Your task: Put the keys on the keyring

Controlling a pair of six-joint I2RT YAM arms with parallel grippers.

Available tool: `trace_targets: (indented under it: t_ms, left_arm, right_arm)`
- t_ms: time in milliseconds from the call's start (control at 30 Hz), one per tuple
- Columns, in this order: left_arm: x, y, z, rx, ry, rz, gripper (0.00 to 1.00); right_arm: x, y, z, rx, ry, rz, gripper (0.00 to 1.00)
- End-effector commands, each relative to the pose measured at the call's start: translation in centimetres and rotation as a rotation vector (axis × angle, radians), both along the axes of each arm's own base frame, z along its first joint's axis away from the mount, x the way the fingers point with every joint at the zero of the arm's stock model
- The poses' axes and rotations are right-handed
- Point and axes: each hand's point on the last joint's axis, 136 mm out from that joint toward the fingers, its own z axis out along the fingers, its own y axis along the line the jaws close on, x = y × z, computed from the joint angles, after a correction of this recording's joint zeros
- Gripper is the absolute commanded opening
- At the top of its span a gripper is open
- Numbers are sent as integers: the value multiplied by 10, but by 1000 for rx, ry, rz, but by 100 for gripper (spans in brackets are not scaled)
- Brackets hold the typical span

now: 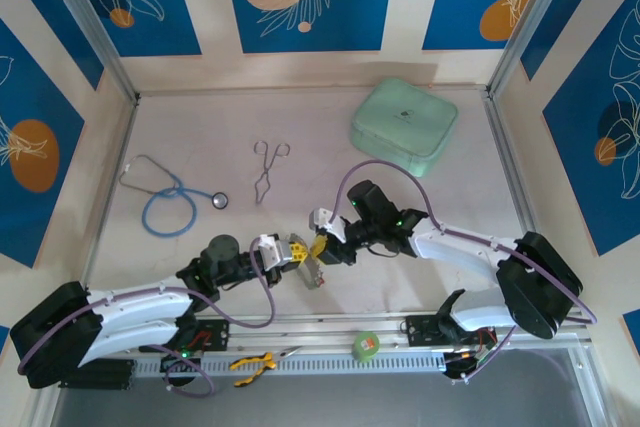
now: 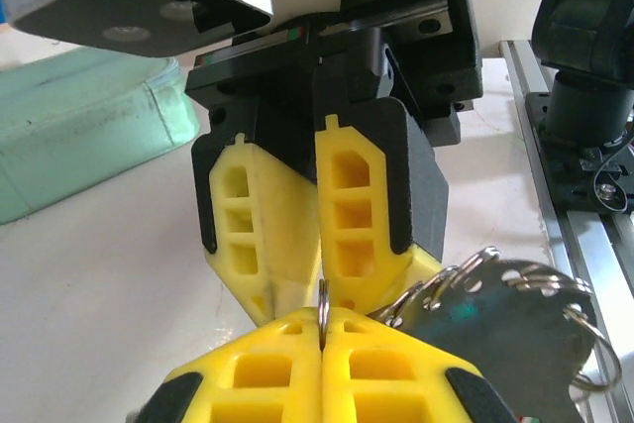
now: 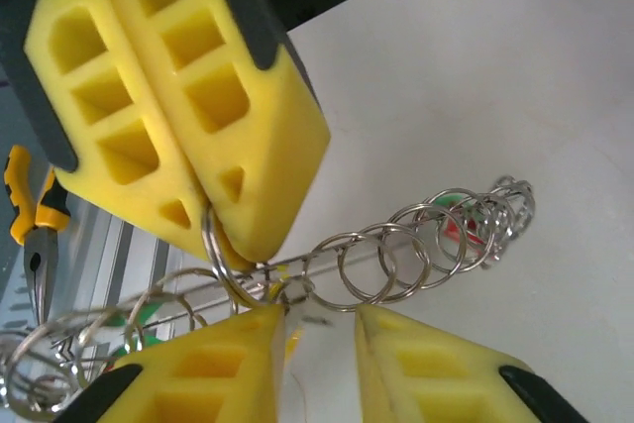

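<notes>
My left gripper (image 1: pixel 297 252) and right gripper (image 1: pixel 322 245) meet tip to tip at the table's near middle, above a metal plate with small rings. In the left wrist view my left gripper (image 2: pixel 323 316) is shut on a thick silvery ring (image 2: pixel 322 296) seen edge-on; I cannot tell whether it is the keyring itself. The plate hangs dark at its right. In the right wrist view several thin rings (image 3: pixel 416 245) sit strung along the plate's edge, with red and green key heads (image 3: pixel 451 223) behind. My right gripper (image 3: pixel 319 319) is open just below the held ring (image 3: pixel 211 240).
Steel forceps (image 1: pixel 268 169) and a blue-tubed stethoscope (image 1: pixel 170 197) lie at the back left. At the back right sits a mint-green case (image 1: pixel 404 125). On the front rail are yellow-handled pliers (image 1: pixel 255 362) and a green tape roll (image 1: pixel 367 345).
</notes>
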Motion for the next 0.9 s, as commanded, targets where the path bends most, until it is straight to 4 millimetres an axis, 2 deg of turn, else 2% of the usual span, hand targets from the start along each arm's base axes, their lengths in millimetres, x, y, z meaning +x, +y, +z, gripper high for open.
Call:
trace_targets:
  t_ms: [0, 300, 600, 700, 867]
  left_arm:
    - [-4, -3, 20, -73, -45, -29, 0]
    - [-2, -4, 25, -92, -47, -25, 0]
    - [-1, -5, 26, -101, -46, -22, 0]
    - [-1, -5, 27, -102, -44, -21, 0]
    - [0, -4, 28, -103, -48, -14, 0]
  right_arm:
    - [-3, -6, 6, 38, 0, -18, 30]
    - [-15, -7, -7, 50, -9, -22, 37]
    - [-17, 7, -5, 91, -22, -16, 38]
    - [-14, 9, -9, 85, -31, -24, 32]
    - [-12, 5, -12, 63, -48, -35, 12]
